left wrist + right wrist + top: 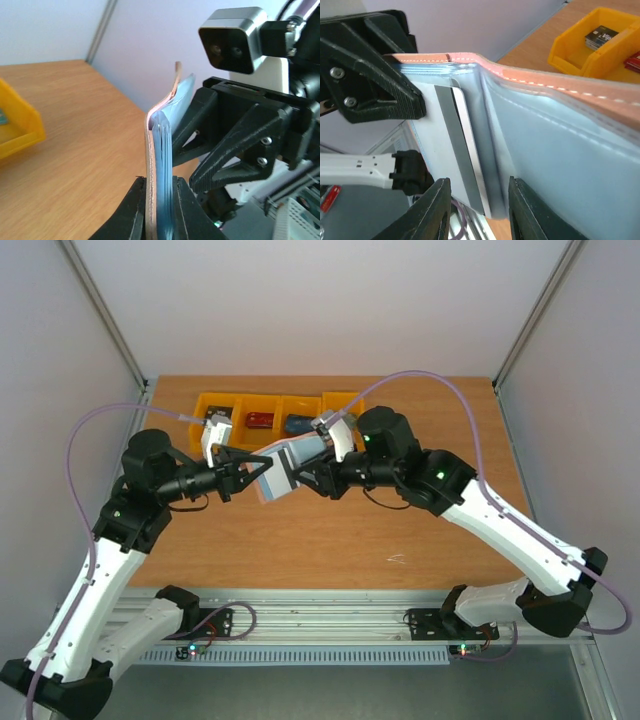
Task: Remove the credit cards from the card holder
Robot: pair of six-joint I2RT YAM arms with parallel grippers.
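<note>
Left jaws pinch card holder point(161, 150) (aloft); right jaws flank card point(464, 150).

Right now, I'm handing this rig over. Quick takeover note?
Left tool: shut on the holder, which is held up and open.
Right tool: a finger on either side of a pale card; can't tell if it grips.
Card: in the leaf that the left tool clamps.
Done: holder picked up and opened.
Left: pull this card out, then check for more.

Bright even light, soft shadows, close-ups blurred
</note>
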